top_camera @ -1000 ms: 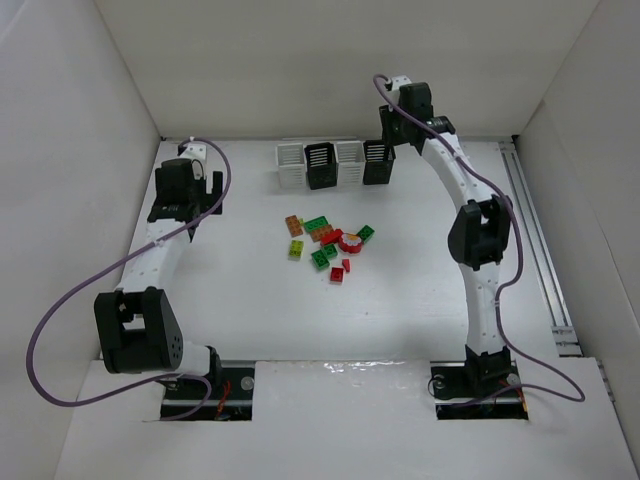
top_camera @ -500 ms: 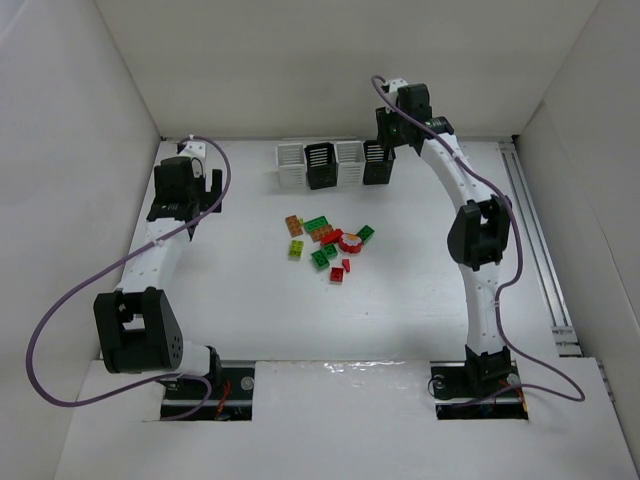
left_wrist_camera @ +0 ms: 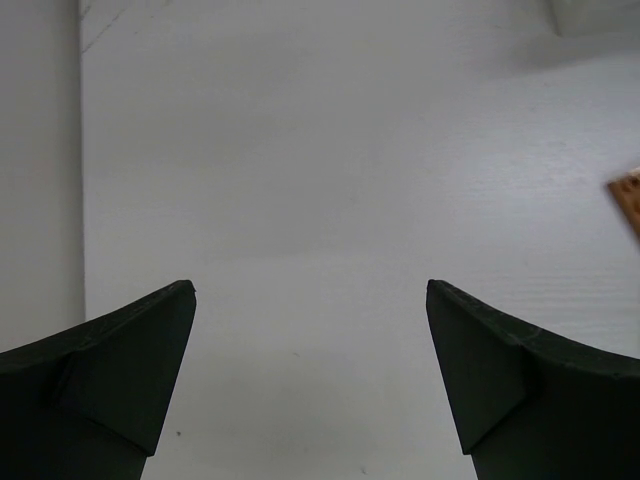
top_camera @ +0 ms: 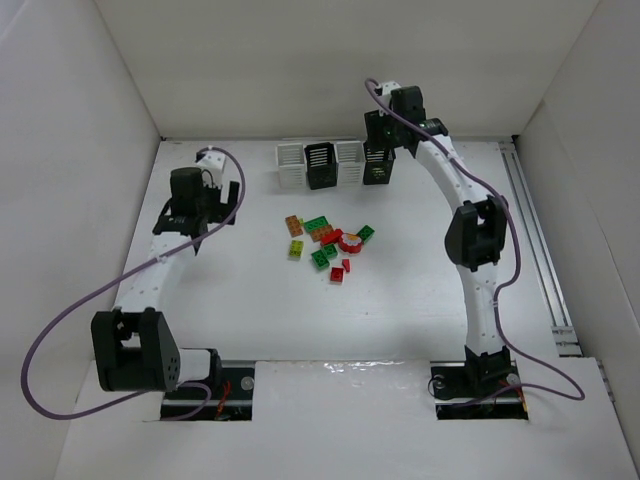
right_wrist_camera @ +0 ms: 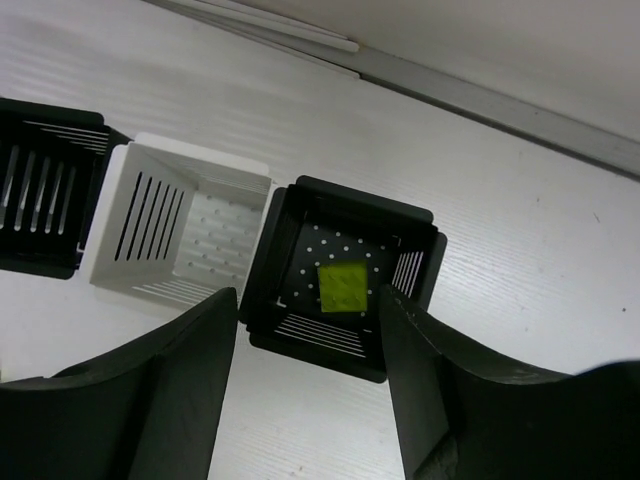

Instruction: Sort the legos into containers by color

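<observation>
The legos lie in a loose pile (top_camera: 328,245) mid-table: orange (top_camera: 293,226), yellow-green (top_camera: 296,249), green (top_camera: 320,259) and red (top_camera: 350,241) bricks. Four containers stand in a row at the back: white (top_camera: 290,167), black (top_camera: 320,165), white (top_camera: 349,163), black (top_camera: 377,165). My right gripper (top_camera: 378,138) hovers open and empty over the rightmost black bin (right_wrist_camera: 300,330), where one yellow-green lego (right_wrist_camera: 344,287) lies on the floor. The white bin beside it (right_wrist_camera: 150,290) looks empty. My left gripper (top_camera: 222,205) is open and empty, left of the pile; the orange lego (left_wrist_camera: 628,200) shows at its view's right edge.
White walls enclose the table on the left, back and right. A metal rail (top_camera: 535,240) runs along the right side. Purple cables (top_camera: 70,310) loop off both arms. A white bin corner (left_wrist_camera: 595,15) shows at the top right of the left wrist view.
My left arm has swung right and forward, toward the lego pile. My right gripper has shifted slightly left over the rightmost black bin.
</observation>
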### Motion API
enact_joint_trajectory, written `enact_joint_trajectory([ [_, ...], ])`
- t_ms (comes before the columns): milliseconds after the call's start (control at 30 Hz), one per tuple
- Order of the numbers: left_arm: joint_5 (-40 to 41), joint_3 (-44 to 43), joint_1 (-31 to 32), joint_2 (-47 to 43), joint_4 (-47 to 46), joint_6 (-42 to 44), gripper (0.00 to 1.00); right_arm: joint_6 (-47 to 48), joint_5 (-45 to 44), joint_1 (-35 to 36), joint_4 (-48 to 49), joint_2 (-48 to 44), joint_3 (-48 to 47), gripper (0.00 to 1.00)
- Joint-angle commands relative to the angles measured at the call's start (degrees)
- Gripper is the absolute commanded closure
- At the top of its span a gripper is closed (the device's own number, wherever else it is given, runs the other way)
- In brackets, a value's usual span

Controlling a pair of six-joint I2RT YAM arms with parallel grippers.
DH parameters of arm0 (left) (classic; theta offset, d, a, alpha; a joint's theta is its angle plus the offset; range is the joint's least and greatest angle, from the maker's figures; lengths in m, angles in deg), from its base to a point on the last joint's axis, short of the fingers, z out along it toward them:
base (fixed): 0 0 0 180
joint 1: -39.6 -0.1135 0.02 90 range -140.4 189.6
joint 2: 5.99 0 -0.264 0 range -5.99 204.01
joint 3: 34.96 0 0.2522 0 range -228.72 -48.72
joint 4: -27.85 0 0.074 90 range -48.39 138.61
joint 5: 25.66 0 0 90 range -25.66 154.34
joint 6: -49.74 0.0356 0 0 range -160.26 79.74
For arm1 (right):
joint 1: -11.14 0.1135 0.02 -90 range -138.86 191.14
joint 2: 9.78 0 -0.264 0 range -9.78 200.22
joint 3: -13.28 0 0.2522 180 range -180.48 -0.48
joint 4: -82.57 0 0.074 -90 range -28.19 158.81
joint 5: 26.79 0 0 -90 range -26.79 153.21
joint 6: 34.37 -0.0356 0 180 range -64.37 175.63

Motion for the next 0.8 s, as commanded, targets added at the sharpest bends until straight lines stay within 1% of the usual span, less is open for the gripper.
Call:
enact_joint_trajectory([
  [0,-4.7,3.8,4.7,-5.4,-0.2,3.1,0.01,-0.3,1.9,1.0,1.3,-1.4,-1.6,0.36],
  [67,-6.1,3.8,5.2,-6.1,0.9,1.7,0.01,0.3,5.5,1.0,-0.5,-3.5,-1.1,0.36],
  [100,-6.1,4.4,5.2,-6.1,1.5,0.7,0.01,1.6,13.0,1.5,-1.6,-4.5,0.5,0.36],
  [133,-6.1,4.4,5.2,-6.1,1.6,-0.2,0.01,6.3,18.1,1.6,-2.6,-7.1,2.0,0.36],
  [200,-5.6,4.9,4.7,-6.1,1.6,-1.7,0.01,9.9,27.4,3.9,-3.3,-10.4,6.9,0.34],
  [233,-5.6,4.9,4.2,-6.1,1.6,-2.2,0.01,11.6,28.8,5.2,-4.6,-11.5,9.6,0.34],
  [267,-5.6,4.9,3.3,-6.1,1.6,-2.7,0.01,15.8,29.7,6.6,-6.9,-12.1,9.6,0.34],
  [300,-3.5,4.9,3.3,-6.6,1.6,-4.1,0.01,17.5,29.7,8.2,-12.6,-12.1,9.6,0.36],
  [333,-1.7,4.9,2.8,-6.6,0.9,-5.1,0.01,19.2,30.9,11.3,-15.3,-11.5,9.6,0.38],
  [367,0.1,4.9,2.8,-6.6,0.9,-5.9,0.01,21.7,31.5,12.5,-17.2,-11.5,10.5,0.42],
  [400,2.5,4.9,2.3,-7.2,-0.5,-6.5,0.01,22.5,32.1,13.8,-17.9,-12.3,12.4,0.42],
  [433,3.4,4.9,2.3,-7.2,-0.5,-6.5,0.01,23.2,33.4,15.6,-16.4,-13.5,14.9,0.42],
  [467,4.0,5.5,1.7,-7.2,-1.2,-7.2,0.01,24.4,33.4,16.6,-14.6,-16.0,20.5,0.42],
  [533,4.0,5.5,1.0,-7.2,-1.2,-7.2,0.01,27.5,34.8,18.2,-11.3,-18.2,25.0,0.39],
  [567,4.5,5.5,1.0,-7.2,-1.2,-7.2,0.01,29.4,37.3,19.6,-11.3,-19.1,27.9,0.39],
  [600,4.5,5.5,0.5,-7.2,-1.2,-7.2,0.01,35.4,39.6,19.6,-11.3,-20.7,29.2,0.37],
  [667,4.5,6.2,0.5,-7.2,-1.2,-7.2,0.01,39.9,44.2,20.7,-9.9,-22.2,32.4,0.35],
  [700,4.5,6.2,0.0,-7.2,-1.2,-6.7,0.01,41.4,44.2,21.2,-9.1,-22.2,34.4,0.34],
  [767,4.5,6.8,0.0,-7.2,-1.2,-6.2,0.01,46.3,43.7,22.4,-9.7,-21.5,34.4,0.34],
])
